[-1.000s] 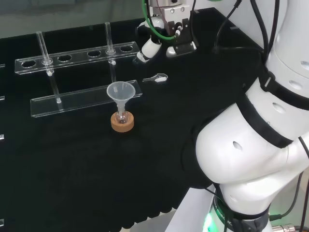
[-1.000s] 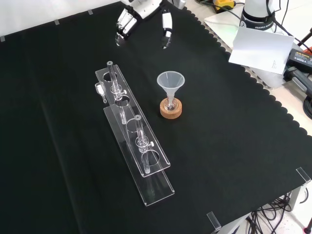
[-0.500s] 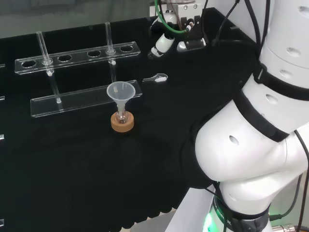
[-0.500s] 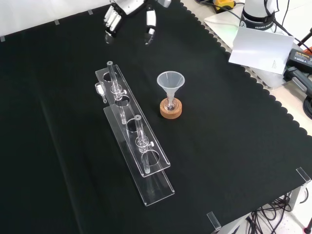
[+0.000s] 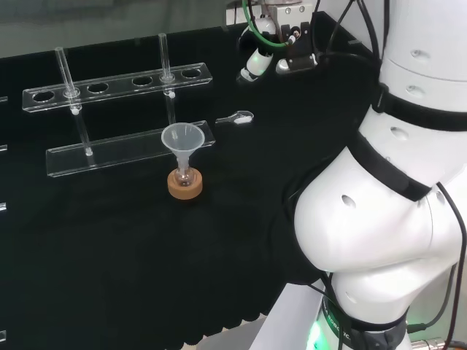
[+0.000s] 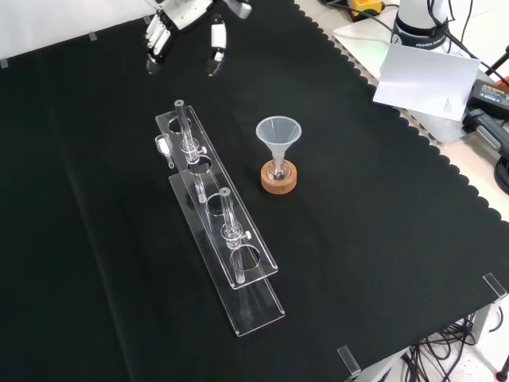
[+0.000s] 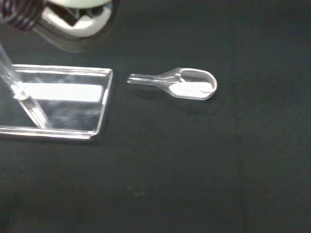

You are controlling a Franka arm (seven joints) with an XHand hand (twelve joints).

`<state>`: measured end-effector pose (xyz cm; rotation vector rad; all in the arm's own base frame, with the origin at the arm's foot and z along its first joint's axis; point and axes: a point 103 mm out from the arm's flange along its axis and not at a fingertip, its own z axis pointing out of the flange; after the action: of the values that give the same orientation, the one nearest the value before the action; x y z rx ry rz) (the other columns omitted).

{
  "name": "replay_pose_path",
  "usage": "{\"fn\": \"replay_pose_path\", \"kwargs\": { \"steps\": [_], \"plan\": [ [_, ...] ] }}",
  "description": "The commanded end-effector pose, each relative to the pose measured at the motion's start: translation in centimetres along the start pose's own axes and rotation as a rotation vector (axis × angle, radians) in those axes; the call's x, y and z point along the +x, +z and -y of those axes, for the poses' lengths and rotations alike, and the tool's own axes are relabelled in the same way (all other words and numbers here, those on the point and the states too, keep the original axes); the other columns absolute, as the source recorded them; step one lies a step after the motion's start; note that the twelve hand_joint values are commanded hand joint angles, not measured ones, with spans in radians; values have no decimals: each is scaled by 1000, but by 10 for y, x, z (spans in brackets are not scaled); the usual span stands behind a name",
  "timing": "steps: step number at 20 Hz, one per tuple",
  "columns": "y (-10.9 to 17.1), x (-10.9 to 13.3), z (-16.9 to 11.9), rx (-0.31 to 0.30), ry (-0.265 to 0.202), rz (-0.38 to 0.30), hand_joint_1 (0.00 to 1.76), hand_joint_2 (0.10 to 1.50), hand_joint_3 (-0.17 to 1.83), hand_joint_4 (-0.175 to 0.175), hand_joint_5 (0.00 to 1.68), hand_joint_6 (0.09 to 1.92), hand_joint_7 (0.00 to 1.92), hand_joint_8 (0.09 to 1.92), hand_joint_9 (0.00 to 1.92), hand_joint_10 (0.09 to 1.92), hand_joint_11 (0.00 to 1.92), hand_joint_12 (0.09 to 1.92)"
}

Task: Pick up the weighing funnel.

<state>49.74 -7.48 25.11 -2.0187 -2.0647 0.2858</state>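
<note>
The weighing funnel (image 5: pixel 235 117) is a small clear scoop with a short stem, lying on the black cloth just off the end of the clear rack. It holds a little white powder (image 7: pixel 187 89). In the front view the weighing funnel (image 6: pixel 163 145) lies against the rack's far end. My hand (image 5: pixel 253 65) hangs above the cloth, beyond the weighing funnel and apart from it. Its fingers (image 6: pixel 156 41) are straight and spread, with nothing between them. The wrist view looks down on the weighing funnel (image 7: pixel 182 85) beside the rack's base plate (image 7: pixel 53 102).
The big funnel (image 5: pixel 182 138) stands in a small flask on a cork ring (image 5: pixel 185 184) in front of the rack. The clear rack (image 6: pixel 219 231) with two glass tubes runs along the cloth. My arm's white links (image 5: pixel 387 204) fill the head view's right.
My hand has drifted right and slightly farther off in the head view, leftwards in the front view, staying open. The weighing funnel has not moved.
</note>
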Motion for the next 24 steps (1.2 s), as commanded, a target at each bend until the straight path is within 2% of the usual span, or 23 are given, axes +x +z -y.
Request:
{"fn": "replay_pose_path", "kwargs": {
  "steps": [1, 7, 12, 18, 24],
  "plan": [
    [20, -24, -30, 30, 18, 60, 886, 595, 455, -66, 498, 87, 336, 697, 592, 579, 452, 1312],
    [40, -27, -51, 54, 11, 86, 886, 590, 464, -59, 508, 87, 319, 693, 589, 578, 451, 1311],
    [55, -19, -63, 76, -13, 117, 887, 587, 470, -48, 525, 87, 310, 692, 586, 578, 451, 1312],
    [71, -11, -75, 105, -19, 154, 888, 583, 477, -36, 544, 87, 277, 682, 559, 570, 450, 1312],
    [88, -9, -87, 136, -19, 162, 886, 570, 502, -17, 560, 87, 167, 686, 415, 643, 387, 1351]
  ]
}}
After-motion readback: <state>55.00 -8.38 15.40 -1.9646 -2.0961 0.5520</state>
